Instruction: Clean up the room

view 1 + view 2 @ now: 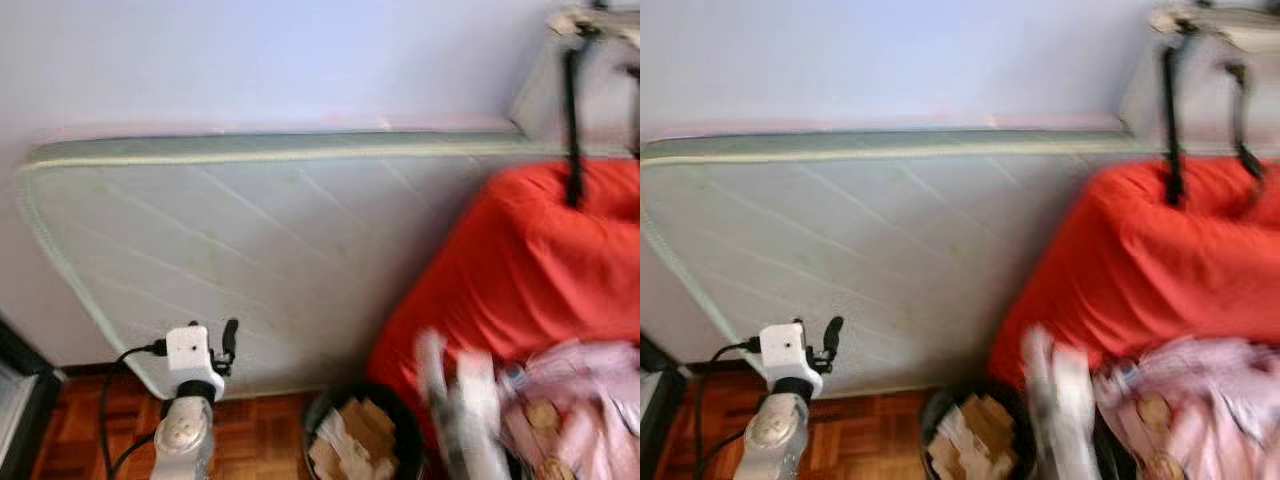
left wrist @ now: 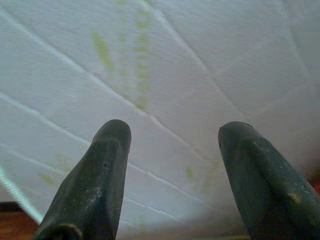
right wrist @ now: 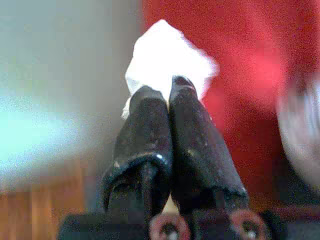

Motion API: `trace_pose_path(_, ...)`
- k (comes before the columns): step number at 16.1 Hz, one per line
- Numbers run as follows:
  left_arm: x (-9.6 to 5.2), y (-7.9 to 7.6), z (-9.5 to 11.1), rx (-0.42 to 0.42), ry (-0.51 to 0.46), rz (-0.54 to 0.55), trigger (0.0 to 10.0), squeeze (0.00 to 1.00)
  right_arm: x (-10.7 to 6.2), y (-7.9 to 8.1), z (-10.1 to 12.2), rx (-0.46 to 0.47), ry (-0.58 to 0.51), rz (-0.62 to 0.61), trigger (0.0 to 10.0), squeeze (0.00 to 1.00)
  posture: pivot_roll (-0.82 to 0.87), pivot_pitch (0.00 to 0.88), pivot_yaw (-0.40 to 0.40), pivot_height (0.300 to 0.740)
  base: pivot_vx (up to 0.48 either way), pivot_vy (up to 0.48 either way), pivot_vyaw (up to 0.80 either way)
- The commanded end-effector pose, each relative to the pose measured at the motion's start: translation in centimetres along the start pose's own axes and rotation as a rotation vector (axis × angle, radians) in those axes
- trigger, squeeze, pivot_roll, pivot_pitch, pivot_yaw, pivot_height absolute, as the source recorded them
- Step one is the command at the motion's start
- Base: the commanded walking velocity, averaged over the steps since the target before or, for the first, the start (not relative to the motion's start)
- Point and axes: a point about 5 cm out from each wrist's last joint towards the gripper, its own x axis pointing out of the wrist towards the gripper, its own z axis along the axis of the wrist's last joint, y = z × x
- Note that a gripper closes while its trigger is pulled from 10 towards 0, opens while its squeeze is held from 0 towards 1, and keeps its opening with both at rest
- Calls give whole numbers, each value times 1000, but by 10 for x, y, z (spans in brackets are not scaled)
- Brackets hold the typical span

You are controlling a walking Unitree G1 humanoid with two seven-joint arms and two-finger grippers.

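My right gripper (image 3: 167, 92) is shut on a crumpled white paper wad (image 3: 167, 52) that sticks out past the fingertips. In the eye views the right arm (image 1: 450, 400) is a pale blur low down, just right of a black waste bin (image 1: 316, 412) holding several tan and white scraps (image 1: 352, 432). My left gripper (image 2: 175, 135) is open with nothing between its fingers and points at the white quilted mattress (image 2: 200, 65). The left arm (image 1: 190, 400) rises at the lower left, and its black finger (image 1: 230, 338) stands in front of the mattress.
The mattress (image 1: 270, 250) leans on its side against the wall. A red covered bulk (image 1: 530, 270) stands to the right, with a pale hard-edged thing with black straps (image 1: 575, 100) above it and pink cloth (image 1: 580, 400) below. There is wooden floor (image 1: 80, 420), and a dark object (image 1: 15, 400) at the left edge.
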Motion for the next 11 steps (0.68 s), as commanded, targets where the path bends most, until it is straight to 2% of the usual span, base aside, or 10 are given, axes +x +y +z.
trace_pose_path(1, -3, -1, -2, 15, 13, -11, 10000, 0, 5, -2, 13, -17, -58, -6, 10000, 0, 41, 30, -83, 740, 0, 0, 0)
trace_pose_path(5, -10, -8, -1, 19, 30, -73, 10000, 0, -1, 0, 6, 13, -50, -10, 10000, 0, 42, 19, -81, 740, 0, 0, 0)
trace_pose_path(11, -18, 1, -1, 77, 45, -105, 10000, 0, -18, -11, -10, -35, -8, -47, 10000, 0, 33, 0, -68, 740, 0, 0, 0)
